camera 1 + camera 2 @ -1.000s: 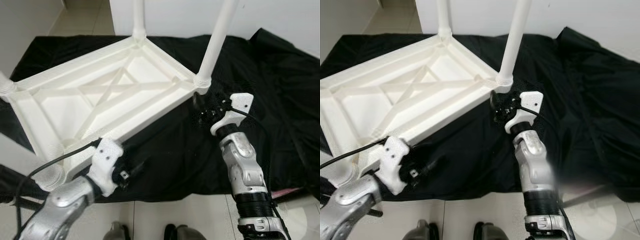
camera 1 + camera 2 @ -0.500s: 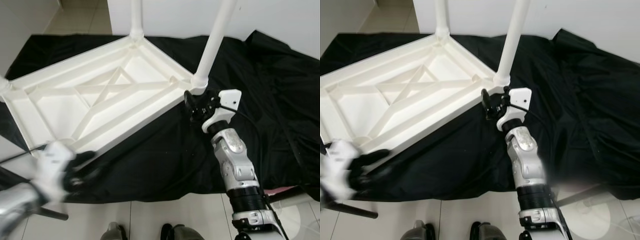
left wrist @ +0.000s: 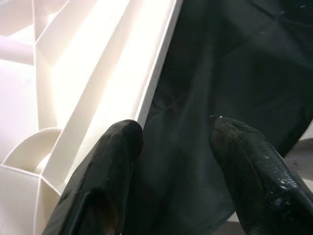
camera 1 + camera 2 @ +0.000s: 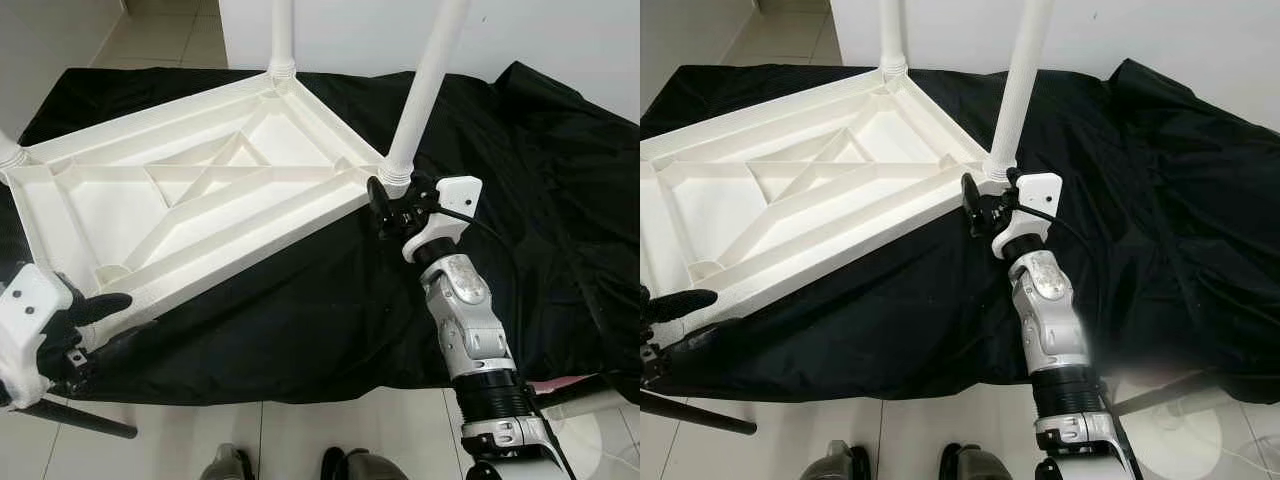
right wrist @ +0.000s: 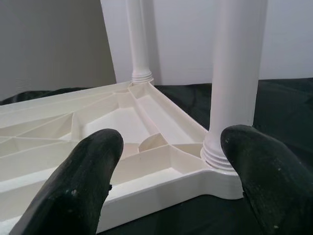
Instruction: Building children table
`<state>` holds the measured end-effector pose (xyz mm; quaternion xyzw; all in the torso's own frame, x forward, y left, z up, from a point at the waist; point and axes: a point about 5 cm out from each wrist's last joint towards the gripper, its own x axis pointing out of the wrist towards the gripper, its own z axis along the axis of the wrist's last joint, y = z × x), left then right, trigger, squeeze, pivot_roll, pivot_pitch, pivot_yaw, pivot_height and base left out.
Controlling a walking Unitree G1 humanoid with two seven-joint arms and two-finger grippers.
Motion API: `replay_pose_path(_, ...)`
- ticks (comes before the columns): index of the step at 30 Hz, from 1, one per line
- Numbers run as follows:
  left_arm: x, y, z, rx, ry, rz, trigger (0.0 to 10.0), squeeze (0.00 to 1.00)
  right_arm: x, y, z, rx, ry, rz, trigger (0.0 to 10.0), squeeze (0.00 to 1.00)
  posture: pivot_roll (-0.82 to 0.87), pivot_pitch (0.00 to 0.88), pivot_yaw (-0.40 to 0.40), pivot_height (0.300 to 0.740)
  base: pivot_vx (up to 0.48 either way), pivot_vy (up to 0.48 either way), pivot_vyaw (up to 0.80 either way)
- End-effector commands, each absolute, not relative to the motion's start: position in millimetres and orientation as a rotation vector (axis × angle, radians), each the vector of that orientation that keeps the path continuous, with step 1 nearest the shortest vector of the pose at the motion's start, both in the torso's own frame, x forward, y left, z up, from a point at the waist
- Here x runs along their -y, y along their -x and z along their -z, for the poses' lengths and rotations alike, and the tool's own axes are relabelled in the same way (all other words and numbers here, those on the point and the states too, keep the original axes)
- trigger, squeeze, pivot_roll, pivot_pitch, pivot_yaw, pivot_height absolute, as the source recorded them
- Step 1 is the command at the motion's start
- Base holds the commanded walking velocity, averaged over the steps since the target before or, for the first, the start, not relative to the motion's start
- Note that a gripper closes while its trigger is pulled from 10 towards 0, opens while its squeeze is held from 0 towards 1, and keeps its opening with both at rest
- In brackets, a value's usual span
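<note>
The inverted white table top (image 4: 190, 210) lies on the black cloth (image 4: 520, 190) with legs fitted, the right gripper (image 4: 392, 207) released beside the nearest leg (image 4: 420, 95) and the left gripper (image 4: 95, 320) released at the near edge; next, probably regrip to fit the remaining leg.

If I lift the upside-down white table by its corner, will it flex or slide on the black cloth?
The table top is probably stiff: ribs cross its underside. It looks hollow moulded plastic, so likely light. The black cloth lies loose and wrinkled, so it may drag along. The upright leg by the right gripper could make it tip.
</note>
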<state>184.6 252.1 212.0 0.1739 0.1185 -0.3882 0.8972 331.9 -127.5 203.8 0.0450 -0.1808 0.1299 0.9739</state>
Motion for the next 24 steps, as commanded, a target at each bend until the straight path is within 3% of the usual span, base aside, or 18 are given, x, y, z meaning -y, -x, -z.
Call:
replay_pose_path(1, -254.0, -180.0, -214.6, -0.258, -0.346, 0.818, 10.0, 0.00, 129.4, -331.5, -198.3, 0.354, -0.092, -0.250, 10.0, 0.00, 0.06, 0.180, -0.030, 0.740, 0.000, 0.000, 0.00)
replay_pose_path(6, -261.3, -175.4, -215.2, -0.280, -0.323, 0.784, 10.0, 0.00, 128.4, -332.3, -197.4, 0.351, -0.094, -0.252, 10.0, 0.00, 0.06, 0.180, -0.036, 0.740, 0.000, 0.000, 0.00)
replay_pose_path(9, -261.1, -168.1, -201.8, -0.203, -0.136, 0.734, 10.0, 0.00, 125.3, -334.1, -196.2, 0.344, -0.105, -0.261, 10.0, 0.00, 0.09, 0.184, -0.060, 0.740, 0.000, 0.000, 0.00)
replay_pose_path(15, -272.0, -159.8, -197.6, -0.159, -0.043, 0.665, 10.0, 0.00, 124.0, -334.8, -194.1, 0.335, -0.119, -0.261, 10.0, 0.00, 0.10, 0.184, -0.066, 0.740, 0.000, 0.000, 0.00)
replay_pose_path(17, -295.0, -148.9, -200.9, -0.135, -0.007, 0.575, 10.0, 0.00, 120.4, -336.0, -192.0, 0.326, -0.120, -0.278, 10.0, 0.00, 0.11, 0.186, -0.078, 0.740, 0.000, 0.000, 0.00)
replay_pose_path(24, -333.8, -132.0, -207.3, -0.140, -0.022, 0.420, 10.0, 0.00, 118.8, -339.9, -192.8, 0.326, -0.118, -0.289, 10.0, 0.00, 0.12, 0.181, -0.082, 0.740, 0.000, 0.000, 0.00)
